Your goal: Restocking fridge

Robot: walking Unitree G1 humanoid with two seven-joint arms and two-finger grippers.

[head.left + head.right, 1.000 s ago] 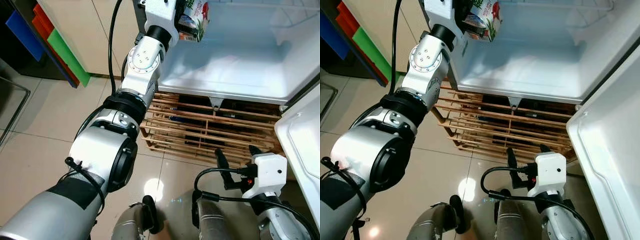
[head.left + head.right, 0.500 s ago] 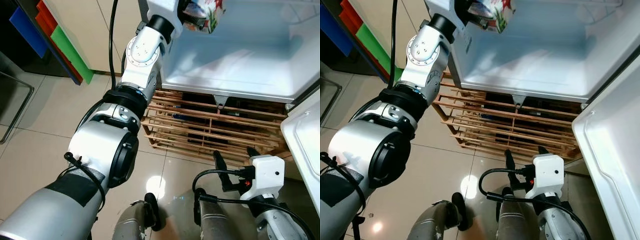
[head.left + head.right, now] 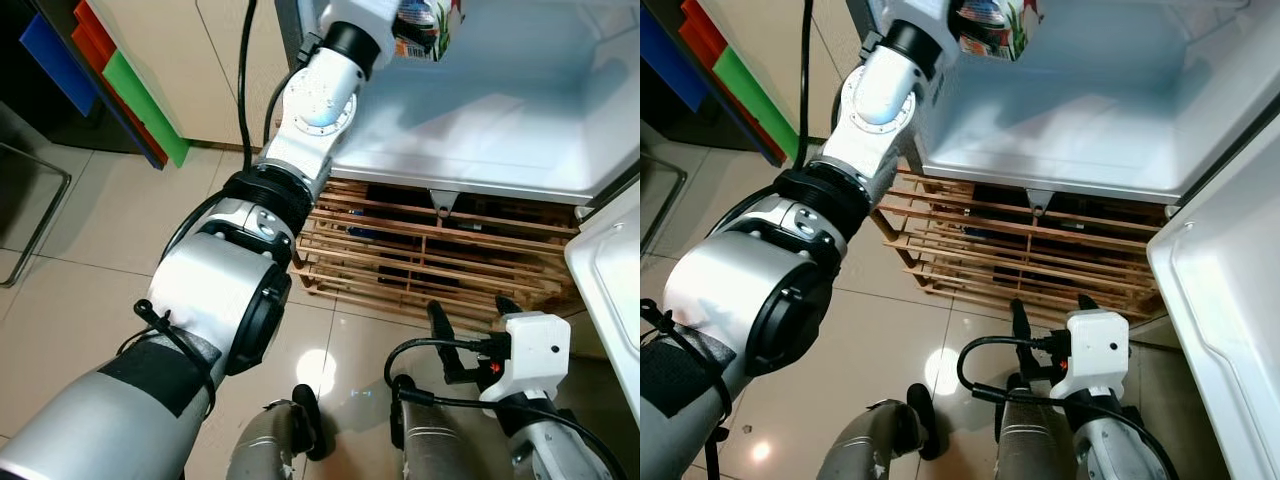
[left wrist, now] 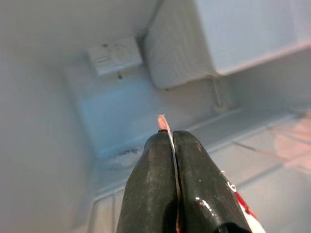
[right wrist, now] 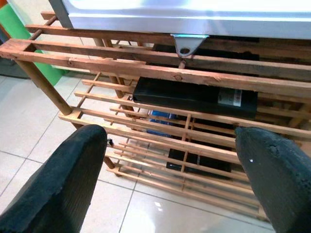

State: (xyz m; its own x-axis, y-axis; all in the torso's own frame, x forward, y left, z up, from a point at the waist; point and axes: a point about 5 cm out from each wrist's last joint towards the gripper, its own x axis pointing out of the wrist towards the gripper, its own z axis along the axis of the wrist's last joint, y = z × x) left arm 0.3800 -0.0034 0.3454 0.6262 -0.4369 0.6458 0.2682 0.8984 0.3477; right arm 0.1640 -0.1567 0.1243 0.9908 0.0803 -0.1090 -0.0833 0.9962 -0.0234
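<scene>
Left gripper (image 4: 172,145), fingers pressed together on a carton (image 3: 428,22), holds it inside the open white fridge (image 3: 500,130) at upper centre of frame. Right gripper (image 5: 170,160), fingers spread, hangs at lower right before the wooden rack (image 3: 420,260) beneath the fridge. Beige tiled floor (image 3: 90,250); coloured panels (image 3: 110,80) at upper left.

- fridge (image 3: 520,130): smooth white plastic inside, faint sheen; its door (image 3: 1230,330) glossy white
- carton (image 3: 430,20): printed, glossy card
- rack (image 5: 160,73): bare wooden slats, matt, grain showing
- floor (image 3: 90,250): beige tiles, polished, mirroring a lamp
- left arm (image 3: 215,300): brushed silver metal with black rubbery joints and cloth-like black wrap
- left gripper (image 4: 174,141): fingers black, slightly shiny
- right gripper (image 5: 170,179): fingers matt, grainy black
</scene>
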